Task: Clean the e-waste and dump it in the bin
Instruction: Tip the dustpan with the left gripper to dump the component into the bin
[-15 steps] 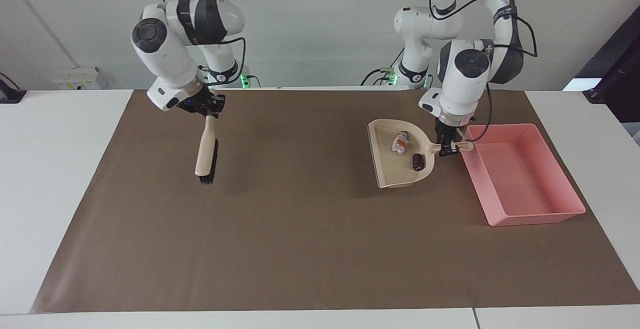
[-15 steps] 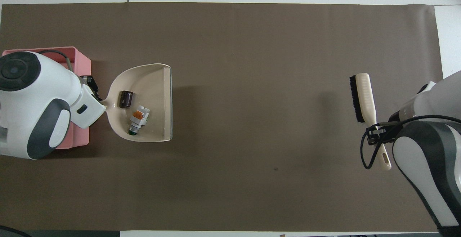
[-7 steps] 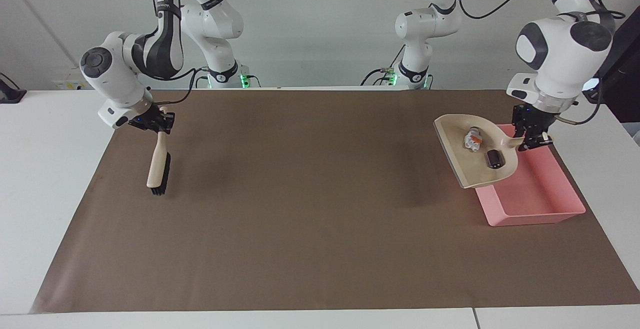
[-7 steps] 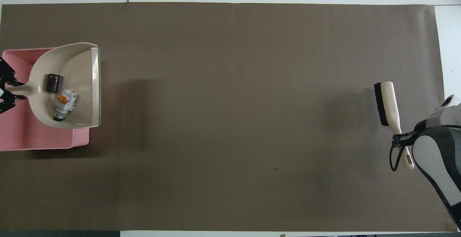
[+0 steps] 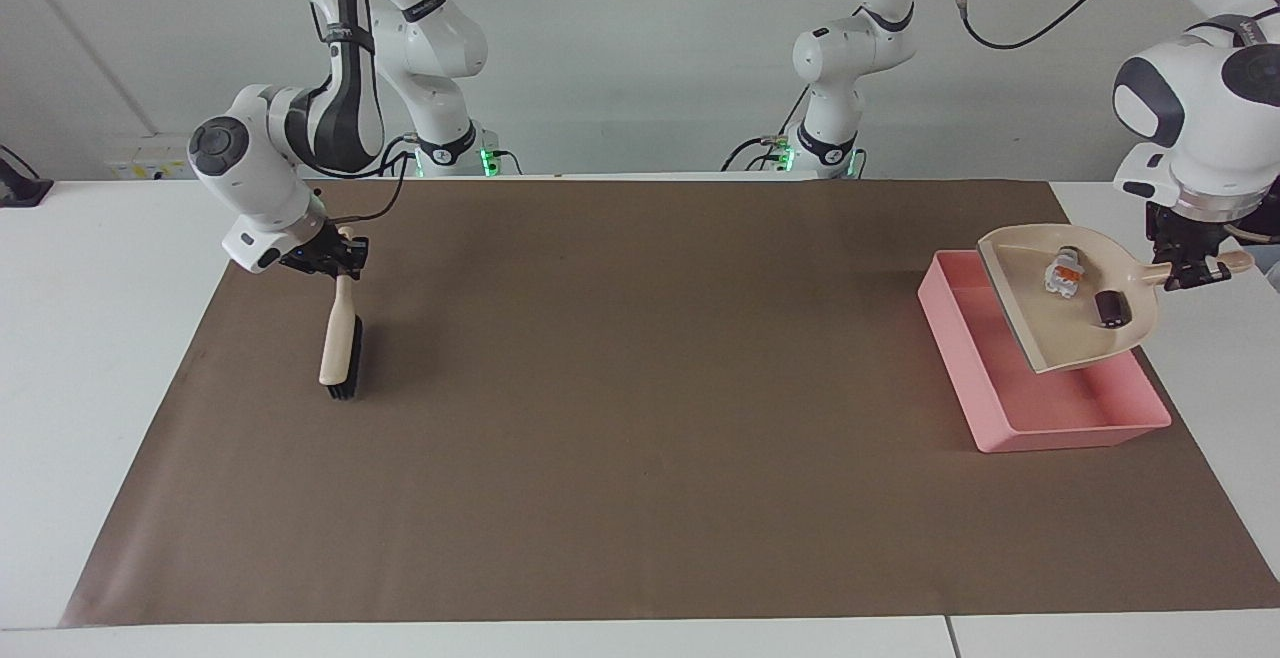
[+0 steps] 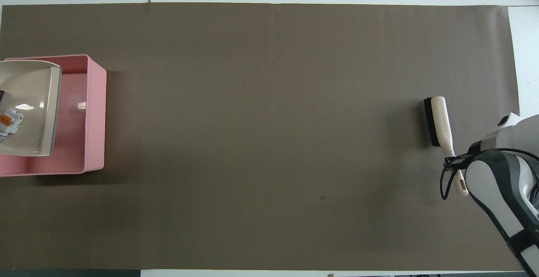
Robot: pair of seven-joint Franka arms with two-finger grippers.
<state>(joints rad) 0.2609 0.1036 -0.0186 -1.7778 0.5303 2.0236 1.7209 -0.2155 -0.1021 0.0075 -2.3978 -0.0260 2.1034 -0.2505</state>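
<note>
Brown mat (image 5: pixel 620 418); e-waste (image 5: pixel 1062 272) beside left jaws.

The dustpan (image 5: pixel 1060 333) is hanging over the bin (image 5: pixel 985 388) at the left arm's end of the mat (image 5: pixel 620 418), carrying both e-waste pieces (image 5: pixel 1062 273); the brush (image 5: pixel 338 343) is standing toward the right arm's end
</note>
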